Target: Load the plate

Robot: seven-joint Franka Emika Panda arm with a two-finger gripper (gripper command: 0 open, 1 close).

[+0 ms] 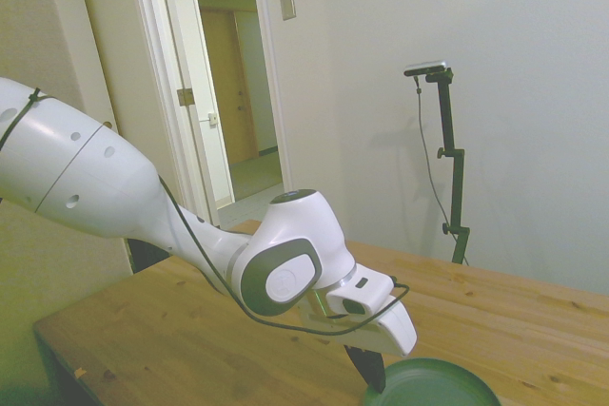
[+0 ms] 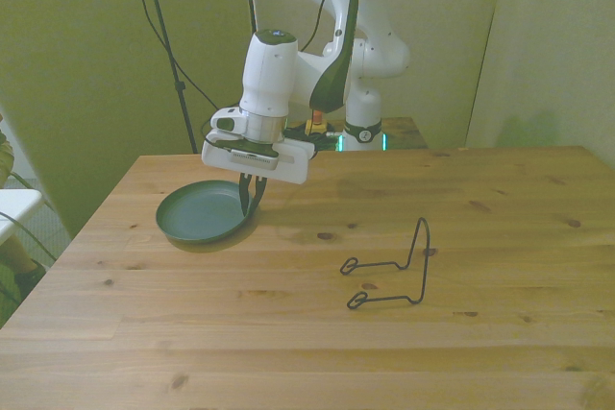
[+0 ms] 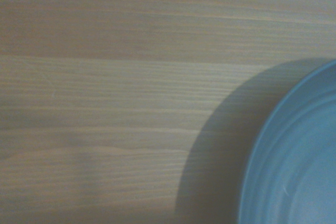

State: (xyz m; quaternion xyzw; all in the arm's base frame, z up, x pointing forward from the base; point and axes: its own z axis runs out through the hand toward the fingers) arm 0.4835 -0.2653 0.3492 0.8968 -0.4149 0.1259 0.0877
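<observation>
The teal-green plate is at the front view's left, its near edge casting a shadow on the wooden table. My gripper points down at the plate's rim on the side toward the table's middle, with its dark fingers closed together on that rim. In the side view the plate shows at the bottom edge, with a dark finger at its rim. The wrist view shows part of the plate and a wide shadow beside it on the wood.
A thin black wire rack stands on the table toward the front view's right, well apart from the plate. Bare wood lies between the two. The table's left edge in the front view runs close to the plate.
</observation>
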